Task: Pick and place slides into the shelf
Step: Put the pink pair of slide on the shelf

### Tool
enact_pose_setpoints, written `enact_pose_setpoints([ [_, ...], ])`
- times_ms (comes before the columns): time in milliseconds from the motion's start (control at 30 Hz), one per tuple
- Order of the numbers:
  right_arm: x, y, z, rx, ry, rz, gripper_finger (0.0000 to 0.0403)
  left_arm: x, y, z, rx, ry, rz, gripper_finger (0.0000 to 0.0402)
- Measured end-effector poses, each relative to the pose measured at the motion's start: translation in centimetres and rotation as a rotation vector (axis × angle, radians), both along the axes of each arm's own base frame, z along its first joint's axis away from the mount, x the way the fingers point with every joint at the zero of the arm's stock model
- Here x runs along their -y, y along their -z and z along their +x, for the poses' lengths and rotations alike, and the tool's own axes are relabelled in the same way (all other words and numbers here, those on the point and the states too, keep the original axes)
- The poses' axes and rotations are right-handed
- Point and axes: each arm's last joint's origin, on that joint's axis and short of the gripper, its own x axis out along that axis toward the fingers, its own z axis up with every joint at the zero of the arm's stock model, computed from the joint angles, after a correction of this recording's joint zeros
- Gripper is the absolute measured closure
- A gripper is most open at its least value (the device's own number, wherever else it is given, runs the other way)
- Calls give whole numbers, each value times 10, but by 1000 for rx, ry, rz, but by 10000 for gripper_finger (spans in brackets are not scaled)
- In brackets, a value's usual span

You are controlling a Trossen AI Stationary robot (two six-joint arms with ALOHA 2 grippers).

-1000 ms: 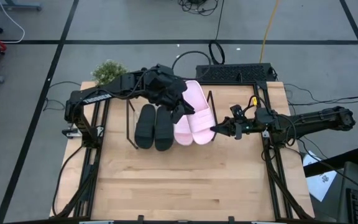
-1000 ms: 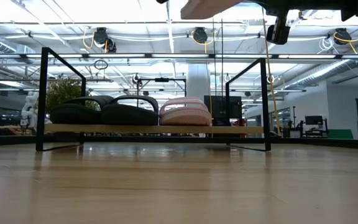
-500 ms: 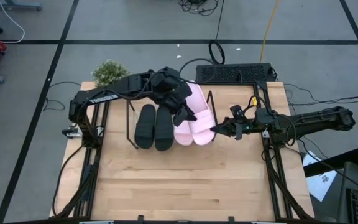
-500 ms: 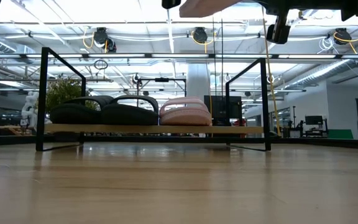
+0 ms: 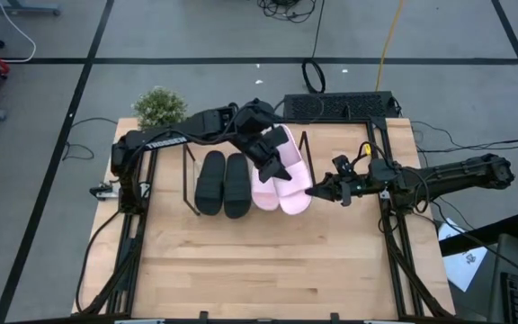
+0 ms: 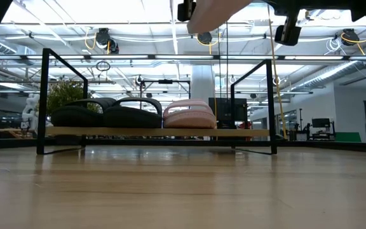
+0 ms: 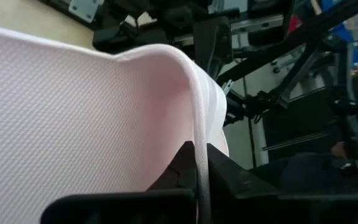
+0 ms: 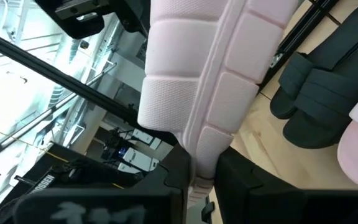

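The shelf (image 6: 157,132) stands at the table's far middle. Two black slides (image 5: 223,184) and one pink slide (image 5: 264,189) rest sole-down on its wooden base. A second pink slide (image 5: 293,175) hangs high above the shelf's right part, at the top of the low view (image 6: 218,9). My left gripper (image 5: 272,155) is shut on its far half. My right gripper (image 5: 314,190) is shut on its near right side. My left gripper pinches a thin pale edge of the pink slide (image 7: 199,134) between its two fingers. The fingers slant down from the table's far left. The slide is lifted clear, tilted. My right gripper pinches the slide's side rim (image 8: 204,146) between its two fingers, near the slide's near end. The fingers come level from the table's right. The ribbed sole (image 8: 185,68) faces this wrist camera, and the slide is clear of the shelf.
A small potted plant (image 5: 157,105) stands at the table's far left corner, and a black keyboard (image 5: 338,105) lies behind the shelf. The shelf's base shows bare wood (image 6: 240,132) right of the resting pink slide. Open tabletop (image 5: 259,261) stretches toward the near edge.
My left gripper has moved down and toward the table's right and near edge, along the held pink slide. The slide has tipped, its left end now hanging lower in the low view. My right gripper has stayed where it was.
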Motion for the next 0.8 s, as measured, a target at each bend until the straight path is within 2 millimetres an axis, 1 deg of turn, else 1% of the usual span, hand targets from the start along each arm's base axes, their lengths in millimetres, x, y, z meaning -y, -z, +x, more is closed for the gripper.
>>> enact_pose_setpoints([
  [133,0,-2,0,15,16,0,354,-9,-3,0,37,16,-18,398],
  [300,3,-4,-2,33,80,-20,351,-16,-7,-8,34,13,-6,400],
  [500,4,-7,-5,48,119,-46,349,-20,-3,-15,-12,44,-8,401],
  [800,5,-9,-7,47,154,-39,348,-41,0,-23,-29,68,-42,401],
])
